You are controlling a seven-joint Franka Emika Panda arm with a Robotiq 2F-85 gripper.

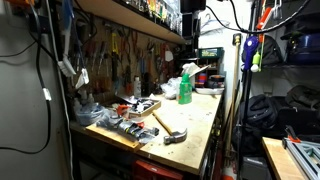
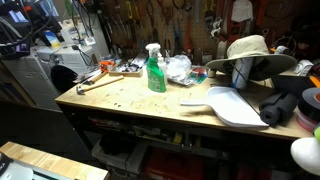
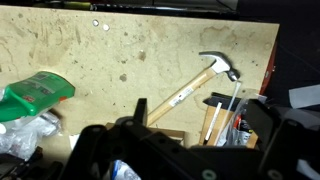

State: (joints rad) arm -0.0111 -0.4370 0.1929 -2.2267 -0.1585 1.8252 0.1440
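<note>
Spreading wide beneath everything, the scuffed wooden tabletop [image 3: 60, 40] is carrying clutter along one end. The dark, blurred fingers [image 3: 268, 140] are hanging above it in the wrist view, out of focus but parted wide open. Nearest below them, the hammer [image 3: 185, 90] is lying flat on bare wood near the tabletop's end edge, well apart from the green spray bottle [image 3: 35, 95]; in an exterior view the hammer [image 1: 168, 130] is sitting close to a corner. Its long axis is running diagonally toward that end edge, with the pale wooden handle trailing inward and the curved metal head [image 3: 220, 65] pointing outward. It is looking stiff, hard and head-heavy, and not at all fragile. The smooth handle is offering the best hold, and gripping across its width fairly close to the head is likely keeping the heavy end from swinging down.
</note>
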